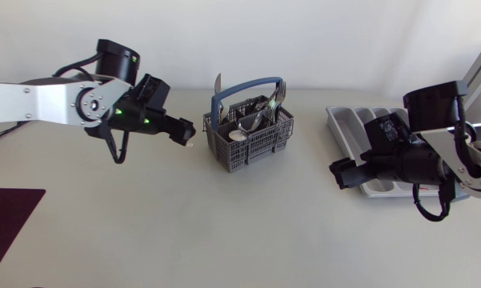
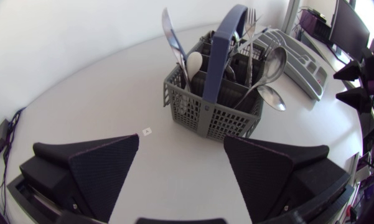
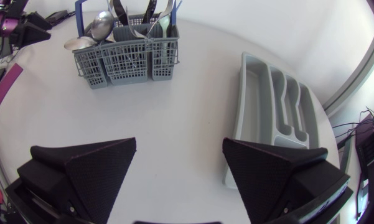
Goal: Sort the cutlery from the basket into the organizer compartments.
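Note:
A grey cutlery basket [image 1: 249,136] with a blue handle stands mid-table, holding several spoons, forks and knives upright. In the left wrist view the basket [image 2: 215,99] lies ahead of my left gripper [image 2: 182,171], whose fingers stand wide open and empty. From above, that left gripper [image 1: 184,130] hovers just left of the basket. The grey organizer [image 1: 368,128] with long compartments lies at the right. My right gripper [image 1: 342,173] hangs open by the organizer's near left corner. In the right wrist view the organizer [image 3: 277,106] is ahead beside the right gripper [image 3: 180,171], the basket [image 3: 127,53] farther off.
A dark purple mat [image 1: 4,224] lies at the table's front left corner. A tiny white scrap [image 2: 147,131] sits on the table between my left gripper and the basket. Bare tabletop spreads between basket and organizer.

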Robot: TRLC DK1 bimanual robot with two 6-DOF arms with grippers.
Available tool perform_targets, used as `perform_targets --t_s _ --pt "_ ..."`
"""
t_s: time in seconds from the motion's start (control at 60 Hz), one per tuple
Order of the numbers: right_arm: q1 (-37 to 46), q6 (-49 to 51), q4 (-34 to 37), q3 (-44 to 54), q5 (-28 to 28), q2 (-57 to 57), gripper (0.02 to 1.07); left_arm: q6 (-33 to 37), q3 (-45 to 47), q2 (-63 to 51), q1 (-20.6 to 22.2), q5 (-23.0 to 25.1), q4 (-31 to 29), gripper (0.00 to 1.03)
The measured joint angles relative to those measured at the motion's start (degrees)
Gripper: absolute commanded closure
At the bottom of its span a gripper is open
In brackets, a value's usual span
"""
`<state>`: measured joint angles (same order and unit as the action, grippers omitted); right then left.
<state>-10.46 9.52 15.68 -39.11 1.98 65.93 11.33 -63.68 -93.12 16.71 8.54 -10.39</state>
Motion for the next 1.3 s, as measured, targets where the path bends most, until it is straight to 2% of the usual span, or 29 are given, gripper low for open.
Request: perform_targets --t_s 0.1,0.217,0.35,0.45,0.517,0.583,0.783,1.033,1.3 --pt "0.0 0.52 -0.04 -0.63 4.24 1.75 0.07 1.95 -1.95 -3.96 1.75 1.11 3.04 0.18" --pt "0.0 1.49 -0.42 -0.85 5.88 2.27 0.07 2.78 -4.7 -7.06 2.97 3.32 3.91 0.23" --pt "-0.02 2.56 -0.42 -2.01 8.0 3.91 0.07 2.89 -8.87 -10.93 2.86 5.53 5.4 0.32" --pt "-0.35 2.86 -0.39 -2.58 8.31 5.16 0.07 2.84 -11.32 -13.38 2.08 7.74 7.78 0.44" --pt "-0.81 3.21 -0.42 -2.71 8.33 5.86 0.07 2.84 -12.26 -14.62 1.77 7.96 8.85 0.47" --pt "-1.14 3.48 -0.39 -2.75 8.35 6.34 0.07 2.82 -13.31 -15.91 1.64 8.28 9.03 0.63" --pt "-1.62 3.82 -0.42 -3.02 8.35 6.8 0.07 2.86 -13.75 -17.33 1.68 10.43 9.46 0.98" --pt "-1.88 3.82 -0.11 -3.06 8.31 6.78 0.07 4.96 -12.09 -16.52 1.11 12.5 10.32 1.0" --pt "-2.51 3.82 1.38 -3.06 8.28 4.15 0.07 7.82 0.33 -5.18 -1.75 15.8 6.91 1.0"
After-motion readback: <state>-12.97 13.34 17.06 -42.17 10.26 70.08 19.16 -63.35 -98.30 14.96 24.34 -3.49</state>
